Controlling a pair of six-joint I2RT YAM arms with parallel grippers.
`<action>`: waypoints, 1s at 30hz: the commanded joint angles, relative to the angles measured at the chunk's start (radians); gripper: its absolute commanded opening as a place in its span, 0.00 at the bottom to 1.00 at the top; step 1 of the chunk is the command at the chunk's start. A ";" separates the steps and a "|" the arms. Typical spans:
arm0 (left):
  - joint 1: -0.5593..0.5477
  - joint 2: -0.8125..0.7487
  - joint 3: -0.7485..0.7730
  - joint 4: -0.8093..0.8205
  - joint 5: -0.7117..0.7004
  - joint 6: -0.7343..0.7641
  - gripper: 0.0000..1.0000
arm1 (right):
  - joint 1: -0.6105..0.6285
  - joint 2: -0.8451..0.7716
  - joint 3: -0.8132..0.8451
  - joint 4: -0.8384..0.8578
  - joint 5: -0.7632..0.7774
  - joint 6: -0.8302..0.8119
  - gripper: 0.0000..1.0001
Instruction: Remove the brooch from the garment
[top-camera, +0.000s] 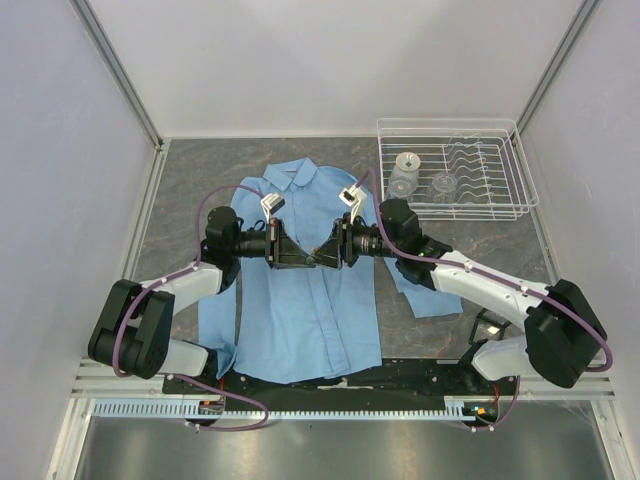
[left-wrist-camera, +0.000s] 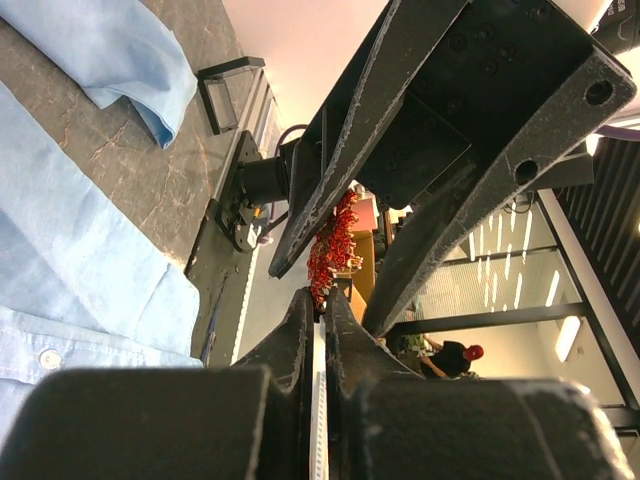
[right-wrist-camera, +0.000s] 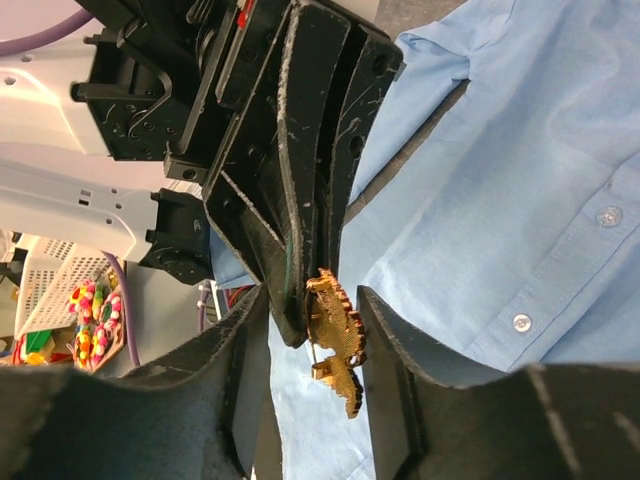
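The garment (top-camera: 310, 320) is a light blue button-up shirt lying flat on the dark table, also seen under the arms in the right wrist view (right-wrist-camera: 520, 200). Both grippers meet tip to tip above its chest. My left gripper (left-wrist-camera: 320, 297) is shut on the brooch (left-wrist-camera: 333, 250), a small orange-red beaded pin lifted off the cloth. In the right wrist view the brooch (right-wrist-camera: 335, 325) shows its gold backing and hangs from the left fingertips (right-wrist-camera: 300, 260). My right gripper (right-wrist-camera: 312, 297) is open, one jaw on each side of the brooch with a gap on both sides.
A clear wire rack (top-camera: 455, 170) holding transparent cups stands at the back right. The shirt's left sleeve (top-camera: 425, 285) lies under my right arm. White walls enclose the dark stone-patterned tabletop (top-camera: 190, 180) on three sides.
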 joint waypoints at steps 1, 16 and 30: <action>-0.004 -0.017 0.020 0.048 0.003 -0.005 0.02 | 0.008 -0.048 -0.005 0.006 0.010 0.001 0.53; -0.004 -0.014 0.022 0.054 0.012 -0.010 0.02 | -0.072 -0.113 -0.013 -0.054 -0.065 -0.014 0.37; -0.006 -0.013 0.016 0.092 0.021 -0.036 0.02 | -0.072 -0.067 -0.008 -0.054 -0.071 -0.045 0.31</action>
